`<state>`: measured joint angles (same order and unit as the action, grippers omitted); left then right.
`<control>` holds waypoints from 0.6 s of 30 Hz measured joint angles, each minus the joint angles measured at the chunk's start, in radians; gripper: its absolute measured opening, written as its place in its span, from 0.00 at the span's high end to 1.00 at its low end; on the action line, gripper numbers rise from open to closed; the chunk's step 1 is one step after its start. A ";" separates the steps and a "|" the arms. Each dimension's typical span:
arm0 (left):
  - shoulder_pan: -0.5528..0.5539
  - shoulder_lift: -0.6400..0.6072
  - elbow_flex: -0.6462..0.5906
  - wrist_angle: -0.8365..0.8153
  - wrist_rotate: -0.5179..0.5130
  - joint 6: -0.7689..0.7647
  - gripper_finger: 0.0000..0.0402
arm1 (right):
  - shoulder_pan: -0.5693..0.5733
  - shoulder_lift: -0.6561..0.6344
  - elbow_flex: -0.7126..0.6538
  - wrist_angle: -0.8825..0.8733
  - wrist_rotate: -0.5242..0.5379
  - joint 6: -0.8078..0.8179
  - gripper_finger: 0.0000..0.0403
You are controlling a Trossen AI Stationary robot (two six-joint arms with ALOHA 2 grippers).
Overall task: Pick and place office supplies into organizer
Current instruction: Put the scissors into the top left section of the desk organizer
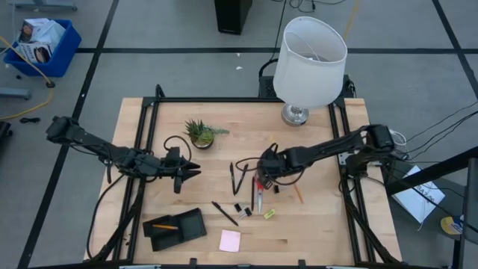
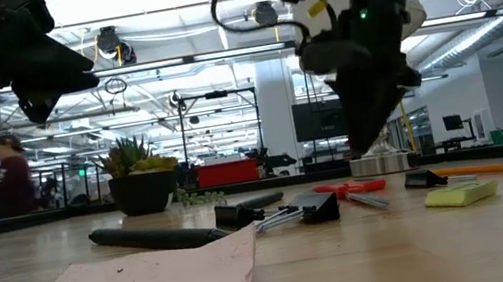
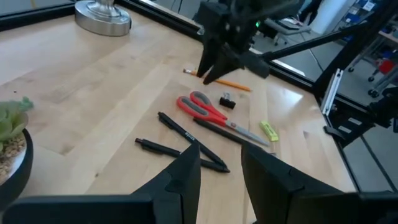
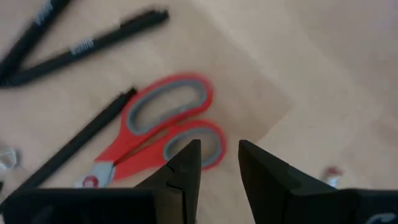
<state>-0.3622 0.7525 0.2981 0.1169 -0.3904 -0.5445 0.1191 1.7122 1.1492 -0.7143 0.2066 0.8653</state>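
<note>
Wooden table (image 1: 321, 224): red-handled scissors (image 1: 258, 193), handles toward lamp (image 1: 308, 63).

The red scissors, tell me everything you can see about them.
The red scissors lie flat on the wooden table among black pens, blades shut. Two red loop handles lined in grey, plastic by the look; the silver metal blades point toward the table's front edge. The right gripper hovers just above the handles, fingers parted, not touching. Nothing holds them.

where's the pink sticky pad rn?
In the high view, the pink sticky pad lies at the table's near edge, just right of the black organizer and below the scattered pens, away from both grippers.
</note>
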 joint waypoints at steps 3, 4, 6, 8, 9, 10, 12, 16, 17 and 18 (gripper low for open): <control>0.000 0.000 0.000 -0.009 0.001 0.010 0.70 | -0.001 0.024 0.000 -0.001 -0.003 -0.011 0.75; 0.000 0.000 0.000 -0.012 0.000 0.010 0.70 | -0.002 0.029 0.000 -0.001 -0.003 -0.013 0.75; 0.000 0.000 0.000 -0.012 0.000 0.010 0.70 | -0.004 0.038 0.000 0.000 -0.003 -0.017 0.75; 0.000 0.000 0.000 -0.012 0.000 0.011 0.70 | -0.007 0.044 0.000 0.000 -0.003 -0.021 0.75; 0.000 0.000 0.000 -0.012 0.000 0.011 0.70 | -0.010 0.046 0.000 0.004 -0.003 -0.021 0.75; 0.000 0.000 0.000 -0.012 0.000 0.011 0.70 | -0.012 0.049 0.000 0.006 -0.004 -0.021 0.75; 0.000 0.000 0.000 -0.012 0.000 0.007 0.70 | -0.016 0.050 0.000 0.008 -0.022 -0.022 0.75; 0.000 0.000 -0.001 -0.018 0.000 0.002 0.70 | -0.018 0.052 -0.019 0.046 -0.029 -0.028 0.75; 0.000 0.000 -0.001 -0.018 0.000 0.000 0.70 | -0.018 0.052 -0.029 0.067 -0.033 -0.030 0.75; 0.000 0.000 -0.001 -0.018 0.000 0.000 0.70 | -0.018 0.052 -0.044 0.092 -0.042 -0.032 0.75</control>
<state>-0.3622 0.7525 0.2974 0.0994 -0.3901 -0.5449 0.1009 1.7643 1.1054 -0.6219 0.1643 0.8335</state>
